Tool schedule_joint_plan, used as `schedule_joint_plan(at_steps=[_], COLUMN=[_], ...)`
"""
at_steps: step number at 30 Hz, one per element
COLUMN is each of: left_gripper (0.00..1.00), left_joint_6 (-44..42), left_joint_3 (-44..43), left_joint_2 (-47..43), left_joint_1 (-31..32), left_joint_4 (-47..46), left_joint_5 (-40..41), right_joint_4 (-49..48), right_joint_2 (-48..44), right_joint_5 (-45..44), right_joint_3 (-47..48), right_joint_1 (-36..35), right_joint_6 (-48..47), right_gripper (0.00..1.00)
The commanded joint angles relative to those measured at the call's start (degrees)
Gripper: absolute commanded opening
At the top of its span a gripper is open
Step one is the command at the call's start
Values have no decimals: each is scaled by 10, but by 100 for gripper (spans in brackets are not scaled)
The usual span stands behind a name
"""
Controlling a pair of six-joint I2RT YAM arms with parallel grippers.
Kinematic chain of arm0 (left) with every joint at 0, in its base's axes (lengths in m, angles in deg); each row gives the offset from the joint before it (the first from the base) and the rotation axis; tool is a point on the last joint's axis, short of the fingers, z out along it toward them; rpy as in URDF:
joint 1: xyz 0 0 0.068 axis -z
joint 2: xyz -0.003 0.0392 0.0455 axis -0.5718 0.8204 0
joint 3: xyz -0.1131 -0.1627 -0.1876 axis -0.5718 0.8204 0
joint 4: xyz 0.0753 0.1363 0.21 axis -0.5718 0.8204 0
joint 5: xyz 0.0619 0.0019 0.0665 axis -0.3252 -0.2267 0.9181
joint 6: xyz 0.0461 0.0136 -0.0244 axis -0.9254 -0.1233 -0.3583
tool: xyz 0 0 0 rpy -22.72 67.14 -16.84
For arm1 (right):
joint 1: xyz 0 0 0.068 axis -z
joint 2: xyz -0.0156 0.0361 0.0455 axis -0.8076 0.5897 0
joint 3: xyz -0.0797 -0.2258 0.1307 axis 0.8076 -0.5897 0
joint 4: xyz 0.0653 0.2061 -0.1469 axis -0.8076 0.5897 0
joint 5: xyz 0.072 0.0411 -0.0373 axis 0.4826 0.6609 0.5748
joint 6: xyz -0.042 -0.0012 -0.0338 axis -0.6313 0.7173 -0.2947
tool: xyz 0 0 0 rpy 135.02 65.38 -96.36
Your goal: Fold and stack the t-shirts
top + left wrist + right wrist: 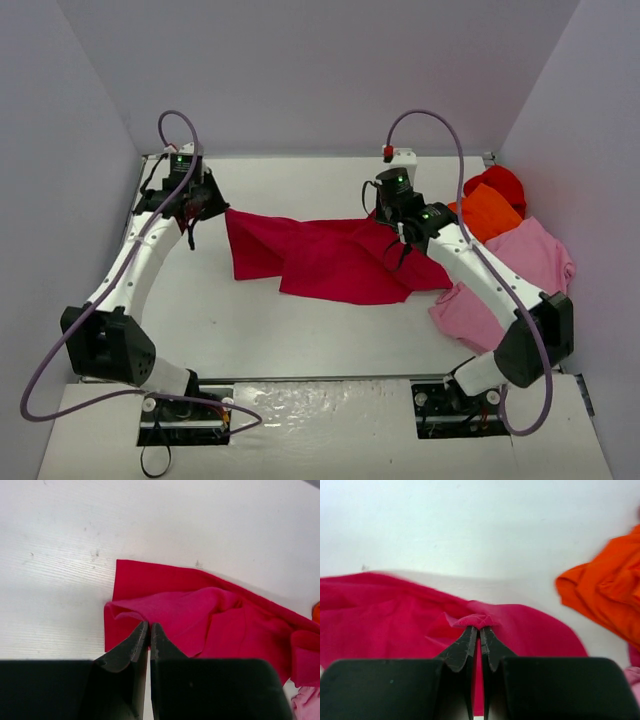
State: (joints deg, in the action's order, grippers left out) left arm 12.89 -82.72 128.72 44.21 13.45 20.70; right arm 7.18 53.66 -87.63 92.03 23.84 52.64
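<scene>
The crimson t-shirt [330,258] lies stretched across the middle of the table, rumpled, with its lower part on the surface. My left gripper [220,209] is shut on its left corner; in the left wrist view the jaws [149,625] pinch a fold of the crimson cloth [210,615]. My right gripper [400,240] is shut on its right side; in the right wrist view the jaws [480,628] hold a small bunch of crimson cloth [395,610]. The orange shirt [490,212], bright red shirt [497,183] and light pink shirt [515,275] lie crumpled at the right.
The orange shirt also shows at the right of the right wrist view [607,595]. A bit of pink cloth [306,702] shows at the left wrist view's lower right. White walls close in the table [300,330] on the left, back and right.
</scene>
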Motion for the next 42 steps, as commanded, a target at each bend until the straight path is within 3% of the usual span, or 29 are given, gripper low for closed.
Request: schedule_joint_plan(at_steps=[1, 6, 15, 29, 37, 42], left_gripper=[0, 0, 0, 0, 0, 0], left_joint_6=[-34, -58, -103, -124, -119, -118], left_joint_3=[-85, -142, -251, -341, -385, -387], left_joint_2=[-50, -64, -63, -71, -81, -125], left_joint_1=[-47, -96, -184, -206, -221, -221], left_joint_4=[41, 83, 135, 167, 171, 164], left_joint_5=[15, 17, 7, 40, 41, 29], right_joint_4=[6, 5, 6, 5, -49, -48], right_joint_2=[-81, -122, -140, -147, -200, -229], right_joint_5=[-130, -216, -160, -109, -87, -17], right_joint_3=[32, 52, 123, 247, 262, 286], right_joint_1=[19, 55, 181, 292, 298, 298], right_joint_6=[-27, -21, -23, -8, -1, 7], right_gripper=[0, 0, 0, 0, 0, 0])
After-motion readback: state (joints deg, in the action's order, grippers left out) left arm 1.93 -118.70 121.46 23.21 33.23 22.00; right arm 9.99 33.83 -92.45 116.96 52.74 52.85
